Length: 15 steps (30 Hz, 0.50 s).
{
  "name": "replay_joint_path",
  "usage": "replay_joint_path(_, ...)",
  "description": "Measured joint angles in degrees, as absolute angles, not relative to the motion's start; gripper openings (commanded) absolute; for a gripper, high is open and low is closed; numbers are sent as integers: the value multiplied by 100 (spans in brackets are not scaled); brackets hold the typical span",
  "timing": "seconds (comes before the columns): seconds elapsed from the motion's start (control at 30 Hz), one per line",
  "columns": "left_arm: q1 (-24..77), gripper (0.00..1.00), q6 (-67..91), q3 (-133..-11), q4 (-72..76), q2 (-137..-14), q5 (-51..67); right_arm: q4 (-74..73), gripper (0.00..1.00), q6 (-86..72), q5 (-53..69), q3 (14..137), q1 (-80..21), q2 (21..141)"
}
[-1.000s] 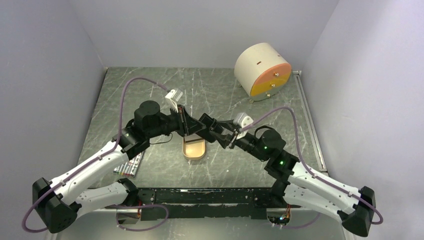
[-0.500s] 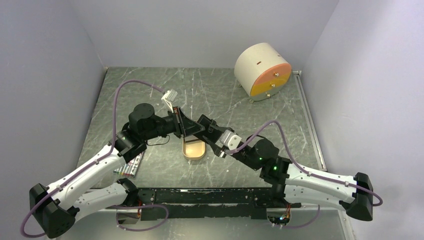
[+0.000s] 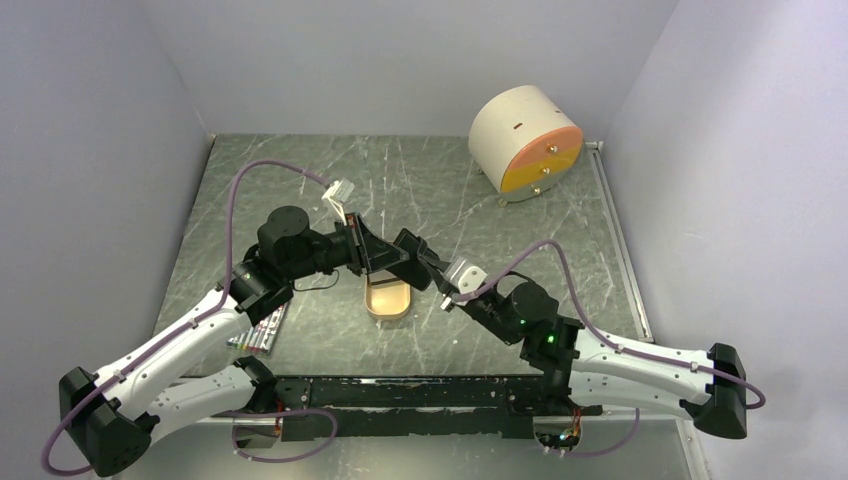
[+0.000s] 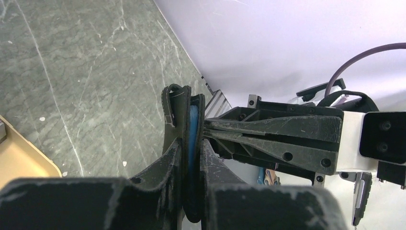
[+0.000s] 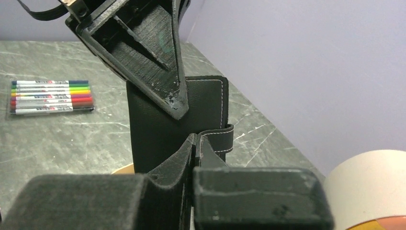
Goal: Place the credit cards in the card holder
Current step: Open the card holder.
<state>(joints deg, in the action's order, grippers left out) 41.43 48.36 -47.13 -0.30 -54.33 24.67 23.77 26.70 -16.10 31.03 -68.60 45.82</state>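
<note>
In my left gripper [image 4: 191, 146]: card holder [image 5: 158, 129], clamped upright.
Right gripper [image 5: 196, 142] just shut beside its tab [image 5: 224, 139], likely to open it.

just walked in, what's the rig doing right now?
Left gripper holds the black card holder clamped upright above the tan tray. Right gripper is shut, with its tips at the holder's edge by the snap tab. Whether it grips anything is unclear. No credit cards are clearly in view.
</note>
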Motion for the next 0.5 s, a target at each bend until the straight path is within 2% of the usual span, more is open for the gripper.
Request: replay_joint_path(0.5, 4152, 9, 4672, -4720, -397, -5404, 2467, 1929, 0, 1940, -2722, 3118, -6799, 4617)
